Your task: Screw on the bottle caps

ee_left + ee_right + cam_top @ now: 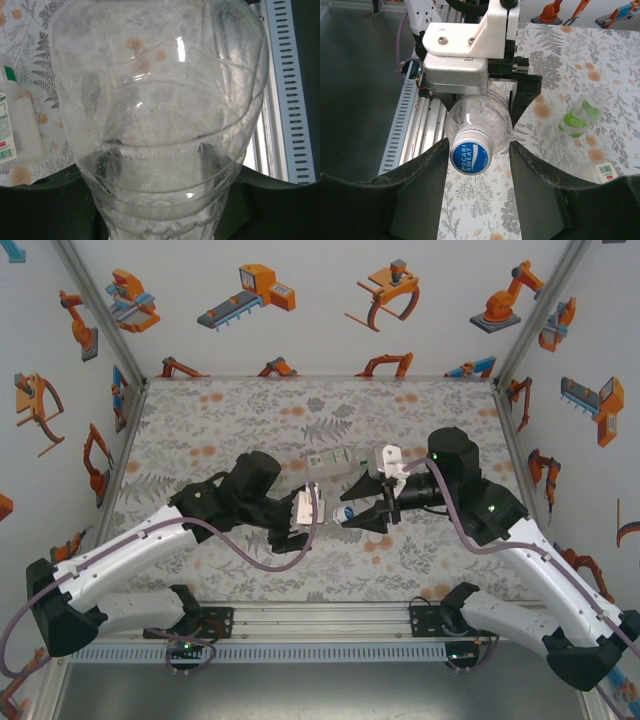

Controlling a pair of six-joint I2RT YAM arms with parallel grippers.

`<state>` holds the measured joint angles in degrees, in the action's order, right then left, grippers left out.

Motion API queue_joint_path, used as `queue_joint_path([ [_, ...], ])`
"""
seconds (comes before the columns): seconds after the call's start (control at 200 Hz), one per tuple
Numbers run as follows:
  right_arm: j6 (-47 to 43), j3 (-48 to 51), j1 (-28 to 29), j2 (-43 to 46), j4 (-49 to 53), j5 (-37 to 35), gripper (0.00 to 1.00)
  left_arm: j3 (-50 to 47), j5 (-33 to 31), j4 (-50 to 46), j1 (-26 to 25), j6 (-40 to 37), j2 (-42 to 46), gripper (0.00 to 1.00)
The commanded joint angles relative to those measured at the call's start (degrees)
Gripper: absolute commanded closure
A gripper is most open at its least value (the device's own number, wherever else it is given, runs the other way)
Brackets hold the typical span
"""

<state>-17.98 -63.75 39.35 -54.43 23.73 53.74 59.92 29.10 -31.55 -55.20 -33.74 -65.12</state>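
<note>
The clear bottle (160,125) is clenched by the left pincer (482,100); from the right wrist, its blue cap (471,156) is seen straddled by the released right pincer (479,152).

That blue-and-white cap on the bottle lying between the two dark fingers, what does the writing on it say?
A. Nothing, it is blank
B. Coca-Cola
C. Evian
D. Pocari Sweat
D: in the right wrist view the cap faces the camera on the neck of the clear bottle, and its blue face reads POCARI SWEAT in white letters.
</note>
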Motion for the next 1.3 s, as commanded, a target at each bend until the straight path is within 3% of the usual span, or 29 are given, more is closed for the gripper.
queue_joint_path([
  [0.0,-1.2,-0.2,0.9,0.3,-0.3,-0.1,0.53,0.0,0.0,-1.2,-0.4,-2.0,1.3,1.0],
  [0.826,-1.0,-0.1,3.2,2.5,2.6,-7.7,0.53,-1.7,-2.5,0.4,-0.3,-1.4,2.2,1.0],
  [1.297,-0.9,0.3,3.5,2.0,1.8,-6.9,0.58,-0.7,-2.0,0.7,-0.3,-1.4,1.3,1.0],
])
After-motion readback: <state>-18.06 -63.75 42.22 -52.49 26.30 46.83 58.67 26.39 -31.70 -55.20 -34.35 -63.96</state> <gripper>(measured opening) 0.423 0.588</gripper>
